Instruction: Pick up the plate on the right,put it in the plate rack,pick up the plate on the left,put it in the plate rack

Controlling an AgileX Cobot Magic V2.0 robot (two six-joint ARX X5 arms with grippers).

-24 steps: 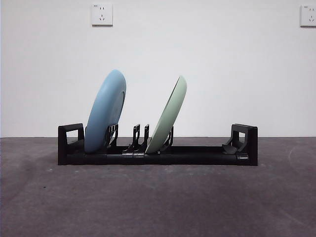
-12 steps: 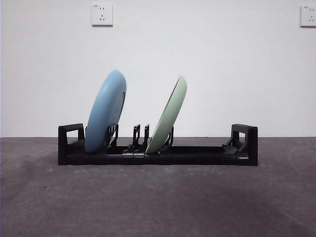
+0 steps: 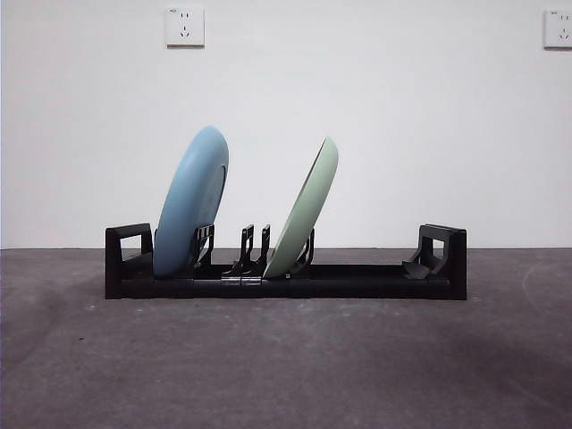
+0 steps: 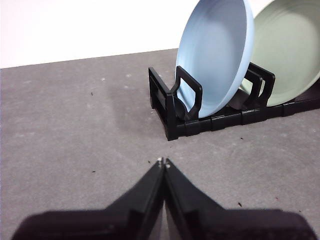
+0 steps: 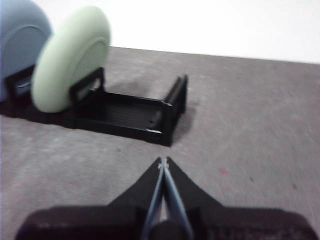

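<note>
The long black plate rack [image 3: 286, 279] stands on the grey table. A blue plate [image 3: 191, 202] leans upright in its left slots, and a pale green plate [image 3: 304, 209] leans in the middle slots. Neither arm appears in the front view. My left gripper [image 4: 163, 162] is shut and empty, hovering over the table off the rack's left end [image 4: 170, 107], with the blue plate [image 4: 217, 52] and green plate [image 4: 287, 50] beyond. My right gripper [image 5: 163, 161] is shut and empty, off the rack's right end [image 5: 172, 107], apart from the green plate [image 5: 70, 57].
Two white wall sockets [image 3: 184, 26] [image 3: 558, 28] sit high on the white wall behind. Grey table surface [image 3: 286, 366] stretches in front of the rack and to both sides. The rack's right half holds no plate.
Both plates and the rack stay as they were. Only faint shadows on the table shift slightly.
</note>
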